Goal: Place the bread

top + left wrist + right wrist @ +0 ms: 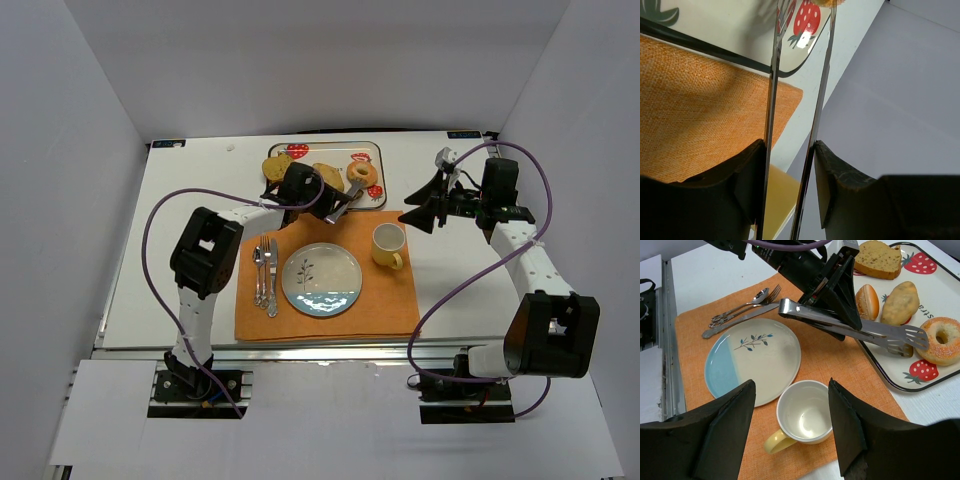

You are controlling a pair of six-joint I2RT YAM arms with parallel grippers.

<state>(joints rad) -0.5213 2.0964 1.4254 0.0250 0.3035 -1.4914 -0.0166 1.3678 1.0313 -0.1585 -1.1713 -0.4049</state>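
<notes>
Left hand (789, 180): clamped on long steel tongs (855, 327).
Tongs axis: runs away from the hand, up-surface and rightward; tips sit at the ring's edge, not yet around it.
Bread: golden-tan bagel ring (941, 340), flat on white strawberry-print tray (940, 295), directly ahead of the tips.
Right hand (790, 387): fingers spread, empty, above yellow cup (802, 420).

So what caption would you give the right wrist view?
Left gripper holds tongs beside the bread ring on the strawberry tray; plate, cup and cutlery lie on the placemat.
</notes>
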